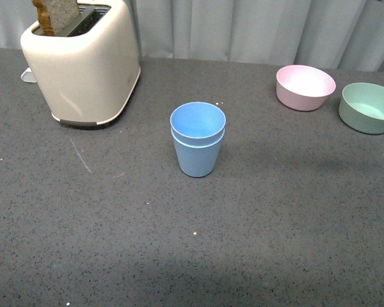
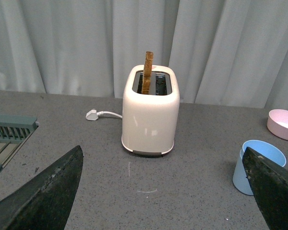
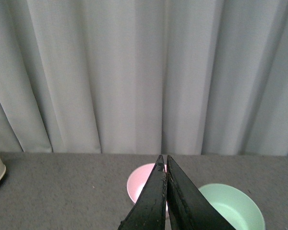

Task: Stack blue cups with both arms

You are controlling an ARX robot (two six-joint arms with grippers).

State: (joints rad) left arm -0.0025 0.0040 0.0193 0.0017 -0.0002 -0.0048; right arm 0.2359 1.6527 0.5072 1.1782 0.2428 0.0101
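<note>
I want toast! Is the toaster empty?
No, a slice of toast sticks up out of one slot of the cream toaster.

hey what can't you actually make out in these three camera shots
- Lower blue cup: its inside, front view, hidden by the upper blue cup nested in it.
- Stack, left wrist view: partly behind a left claw finger.
- Pink bowl: partly behind the closed right claw, right wrist view.
- Toaster: top cropped, front view.

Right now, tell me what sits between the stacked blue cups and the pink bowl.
Nothing: in the front view, only bare grey tabletop runs from the stacked blue cups to the pink bowl.
</note>
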